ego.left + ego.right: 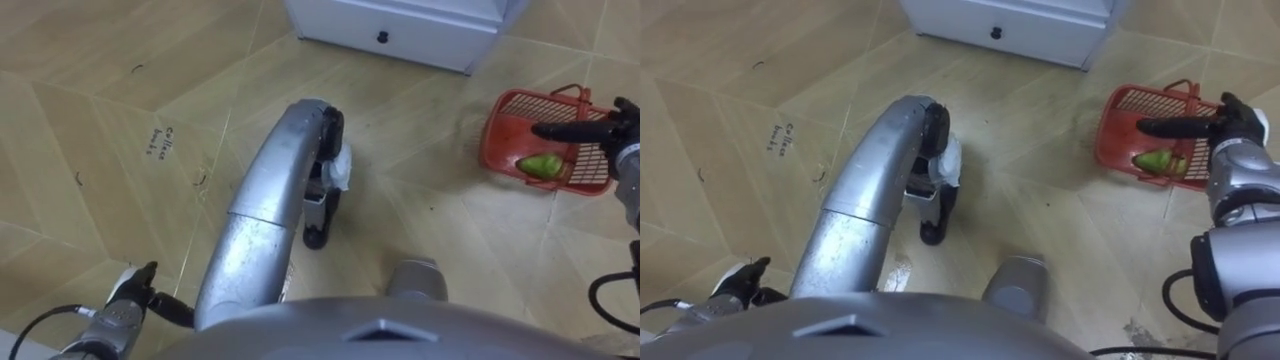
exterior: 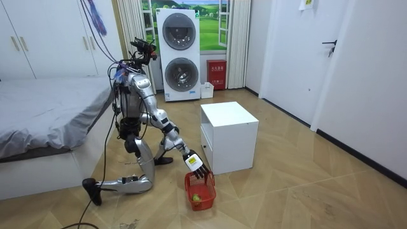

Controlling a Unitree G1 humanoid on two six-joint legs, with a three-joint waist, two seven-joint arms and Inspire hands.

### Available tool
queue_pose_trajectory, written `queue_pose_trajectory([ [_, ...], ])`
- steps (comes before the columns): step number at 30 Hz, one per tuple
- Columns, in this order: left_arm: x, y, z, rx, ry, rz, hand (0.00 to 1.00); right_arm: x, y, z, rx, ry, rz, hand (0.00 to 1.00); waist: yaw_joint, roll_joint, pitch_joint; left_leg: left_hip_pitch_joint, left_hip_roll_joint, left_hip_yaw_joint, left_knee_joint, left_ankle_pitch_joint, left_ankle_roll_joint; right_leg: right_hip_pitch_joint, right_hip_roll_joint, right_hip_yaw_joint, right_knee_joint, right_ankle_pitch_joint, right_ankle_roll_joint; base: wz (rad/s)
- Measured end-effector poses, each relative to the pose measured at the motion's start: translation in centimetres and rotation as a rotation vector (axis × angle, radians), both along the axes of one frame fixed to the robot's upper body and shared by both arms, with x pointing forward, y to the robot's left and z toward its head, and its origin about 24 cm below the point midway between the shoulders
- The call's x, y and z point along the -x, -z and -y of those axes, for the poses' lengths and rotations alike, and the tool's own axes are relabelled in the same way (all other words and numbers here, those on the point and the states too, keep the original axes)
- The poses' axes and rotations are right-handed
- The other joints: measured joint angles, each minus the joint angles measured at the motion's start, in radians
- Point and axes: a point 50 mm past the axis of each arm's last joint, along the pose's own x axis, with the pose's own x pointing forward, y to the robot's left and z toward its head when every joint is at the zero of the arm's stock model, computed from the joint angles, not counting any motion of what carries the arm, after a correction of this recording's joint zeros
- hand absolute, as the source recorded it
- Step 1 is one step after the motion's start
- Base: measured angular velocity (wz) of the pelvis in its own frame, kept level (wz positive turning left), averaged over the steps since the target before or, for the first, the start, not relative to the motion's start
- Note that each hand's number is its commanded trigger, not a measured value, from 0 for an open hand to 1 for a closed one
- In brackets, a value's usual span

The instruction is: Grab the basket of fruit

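The fruit basket (image 1: 500, 140) stood on the floor (image 1: 100, 120), off to my right and not yet lifted, with a green fruit (image 1: 541, 165) lying in it. I was down on one knee beside the white cabinet (image 1: 400, 25), my right arm stretched out and down. My right robot hand (image 1: 1238, 122) hung over the basket's near rim, its fingers (image 1: 1165, 127) straight and reaching across the mesh, open and holding nothing. I could not tell whether they touched the rim. By my reckoning the approach was done and everything that mattered was left: finding the handle, curling round it and raising the load. My left robot hand (image 1: 120, 305) sat low at my left side, well apart from the work, and it was open. As for room, the cabinet's front corner stood near the basket on its far side, so I judged a straight upward lift safer than a swing that way. In the room view, bare floor lay open past the basket, and the bed (image 2: 44, 108) stood behind me.
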Motion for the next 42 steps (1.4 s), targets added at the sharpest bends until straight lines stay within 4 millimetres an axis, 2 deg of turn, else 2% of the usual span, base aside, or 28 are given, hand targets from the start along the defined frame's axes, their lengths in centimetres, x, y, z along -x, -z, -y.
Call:
queue_pose_trajectory([
  [8,0.0,0.1,0.2,0.015,0.023,-0.015,0.00,-0.1,0.2,-0.3,-0.001,-0.035,-0.016,0.00,0.009,0.016,0.0006,-0.007,0.001,0.001,-0.006,0.008,-0.003,-0.010,-0.001,-0.001,0.005,-0.001,0.002,0.02],
  [17,0.1,0.2,0.5,0.035,0.045,-0.032,0.00,-0.1,0.5,-0.7,-0.010,-0.040,-0.020,0.00,0.009,0.019,0.0013,-0.007,0.004,-0.001,-0.005,0.011,-0.002,-0.011,0.003,0.001,0.011,-0.002,0.003,0.00],
  [19,0.1,0.2,0.5,0.037,0.046,-0.033,0.00,-0.1,0.5,-0.7,-0.010,-0.041,-0.019,0.82,0.010,0.021,0.0020,-0.007,0.005,-0.001,-0.005,0.015,-0.002,-0.013,0.004,0.003,0.014,-0.002,0.003,-0.02],
  [20,0.1,0.2,0.5,0.037,0.046,-0.035,0.00,-0.1,0.5,-0.8,-0.013,-0.042,-0.018,1.00,0.012,0.021,0.0022,-0.007,0.013,0.000,-0.006,0.016,-0.001,-0.016,0.006,0.007,0.017,-0.002,0.003,-0.05],
  [27,0.2,0.2,0.5,0.039,0.043,-0.045,0.00,-0.2,0.8,-1.3,-0.033,-0.056,-0.022,1.00,0.011,0.019,0.0031,-0.013,0.015,0.000,-0.006,0.017,-0.001,-0.026,0.008,0.011,0.020,-0.002,0.003,-0.01],
  [30,0.2,0.3,0.7,0.042,0.041,-0.046,0.00,-0.1,1.5,-2.0,-0.056,-0.094,-0.055,1.00,0.009,0.020,0.0029,-0.013,0.015,0.000,-0.006,0.017,-0.001,-0.026,0.008,0.010,0.020,-0.003,0.003,0.00],
  [36,0.2,0.8,2.2,0.077,0.035,-0.056,0.00,0.4,2.5,-2.9,-0.104,-0.100,-0.093,1.00,0.011,0.018,0.0036,-0.013,0.015,0.004,-0.005,0.019,0.002,-0.028,0.003,0.016,0.024,-0.003,0.003,0.00],
  [42,-1.4,0.8,2.7,0.095,0.041,-0.045,0.00,0.5,2.6,-3.0,-0.108,-0.105,-0.108,1.00,0.009,0.007,0.0082,-0.013,0.019,0.001,-0.003,0.026,0.002,-0.029,0.011,0.019,0.033,-0.003,0.003,0.00],
])
